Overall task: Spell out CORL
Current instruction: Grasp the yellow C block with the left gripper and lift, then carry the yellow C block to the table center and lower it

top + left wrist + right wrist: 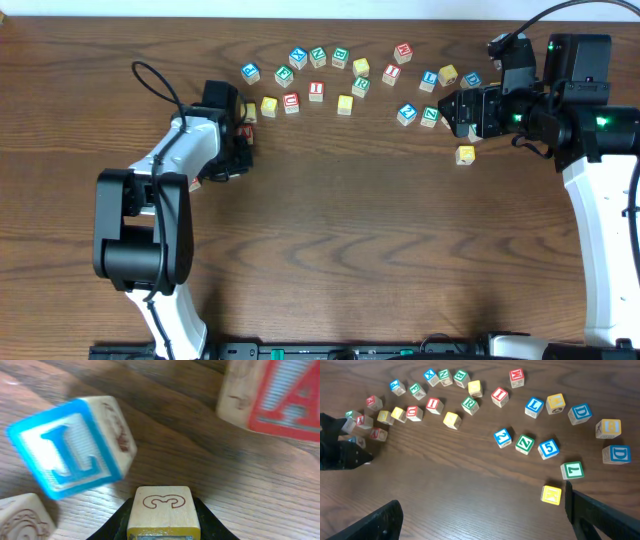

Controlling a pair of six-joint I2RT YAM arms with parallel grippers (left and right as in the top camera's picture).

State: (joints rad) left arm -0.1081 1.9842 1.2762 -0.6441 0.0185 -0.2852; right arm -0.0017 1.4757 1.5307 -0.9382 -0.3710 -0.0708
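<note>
Many lettered wooden blocks lie in an arc across the far half of the table. My left gripper is at the arc's left end, shut on a yellow-edged wooden block with a brown outline on its side. Just ahead of it are a blue L block, tilted, and a red A block. My right gripper is open and empty above bare wood. A yellow block lies just inside its right finger. Another blue L block and a green R block lie farther off.
A plain-wood block sits at the lower left of the left wrist view. Blue 2, green Z and blue 5 blocks lie in a row, with blue D blocks to the right. The left arm reaches up the left side.
</note>
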